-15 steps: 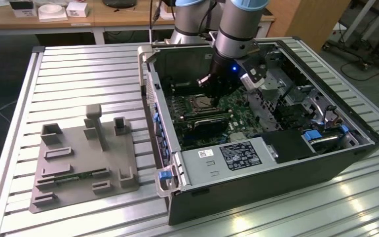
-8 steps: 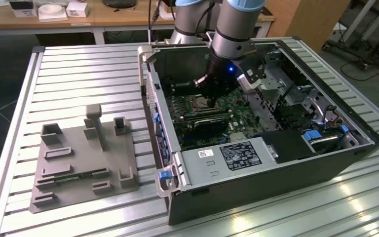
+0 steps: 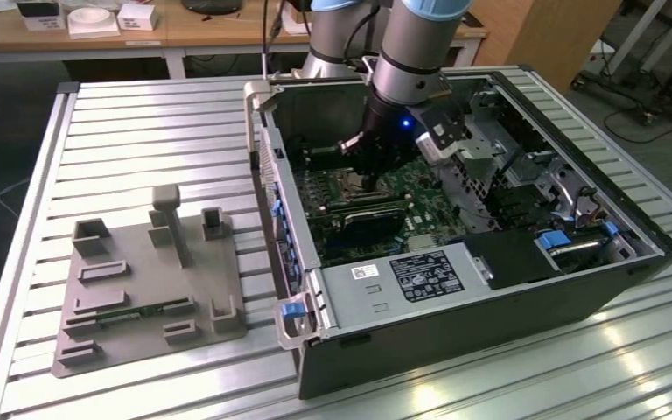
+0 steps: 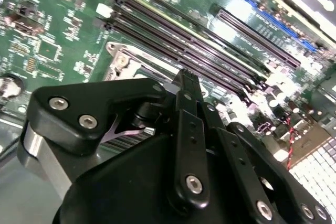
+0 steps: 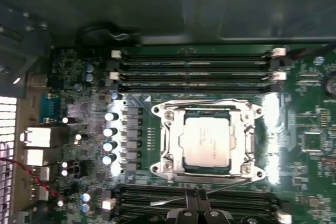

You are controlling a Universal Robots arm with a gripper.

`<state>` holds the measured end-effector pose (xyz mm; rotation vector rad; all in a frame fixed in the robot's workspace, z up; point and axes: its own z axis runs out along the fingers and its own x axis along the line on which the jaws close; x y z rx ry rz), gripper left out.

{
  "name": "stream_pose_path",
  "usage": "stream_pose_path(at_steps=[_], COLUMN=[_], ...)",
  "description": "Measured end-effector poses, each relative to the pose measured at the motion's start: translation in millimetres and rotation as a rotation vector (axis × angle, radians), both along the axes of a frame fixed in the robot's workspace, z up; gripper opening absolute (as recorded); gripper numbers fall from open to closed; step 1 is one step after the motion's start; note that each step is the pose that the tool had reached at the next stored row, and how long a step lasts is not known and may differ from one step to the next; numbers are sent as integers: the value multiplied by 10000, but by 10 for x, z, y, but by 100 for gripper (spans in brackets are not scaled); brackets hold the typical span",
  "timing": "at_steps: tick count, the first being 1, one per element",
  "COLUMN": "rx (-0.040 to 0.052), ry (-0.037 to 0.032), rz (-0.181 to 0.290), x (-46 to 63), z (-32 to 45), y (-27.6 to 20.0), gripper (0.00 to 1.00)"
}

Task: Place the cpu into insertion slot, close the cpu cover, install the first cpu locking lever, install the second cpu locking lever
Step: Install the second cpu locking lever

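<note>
The cpu sits in its socket under the closed cpu cover, and the gripper, fingers pinched narrow beside a loose locking lever, should press it down squarely, I judge.

Gripper lowered, fingers together.

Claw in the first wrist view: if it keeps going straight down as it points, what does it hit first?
Probably the thin metal locking lever beside the cpu cover, with the memory slots just under it. Depth is unclear.
</note>
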<state>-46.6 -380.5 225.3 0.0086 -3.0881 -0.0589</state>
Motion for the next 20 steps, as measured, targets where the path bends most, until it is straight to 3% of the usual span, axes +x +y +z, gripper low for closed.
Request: stream_pose_path(at_steps=[9,13,20], rx=[-1,0,0], ry=[9,9,8], rz=[43,124,299], x=[-178,-259,-304], z=[-135,-161,-165], y=[0,4,14], gripper=[11,11,11])
